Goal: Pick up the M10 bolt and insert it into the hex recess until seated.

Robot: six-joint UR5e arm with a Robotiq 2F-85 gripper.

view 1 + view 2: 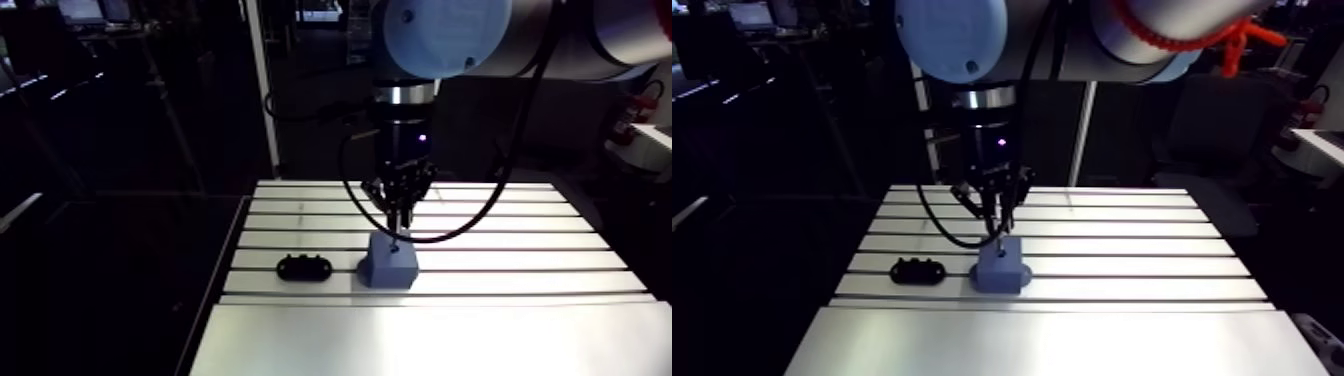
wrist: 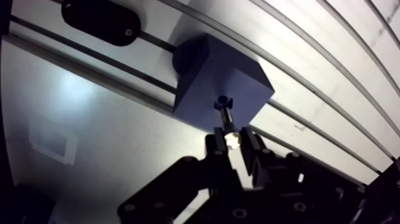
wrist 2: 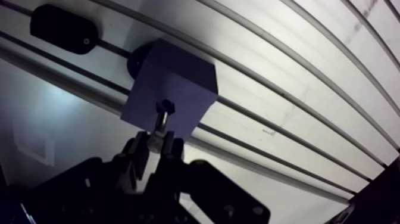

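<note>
The end effector [image 2: 231, 138] is closed narrowly on the bolt [image 2: 227, 121], pinching its shiny upper part between the fingertips so that the bolt hangs down onto the blue block [image 2: 202, 71]. The pickup is therefore done, and the bolt stands over the middle of the block's top face. Its lower end meets a dark hex-shaped spot [image 2: 222, 102] there, which I take to be the recess. By my reading the insertion has begun at most. Much of the bolt shows above the block, so pushing it down until seated and letting go are left. The wrist view alone shows the grip and the bolt's end against the block. In the arm view the end effector [image 1: 400, 214] is small and dark. That view gives the wider layout instead: the block [image 1: 390, 262] on the slotted tabletop [image 1: 520, 255], with a black oval part [image 1: 303, 267] lying just beside it, untouched.
</note>
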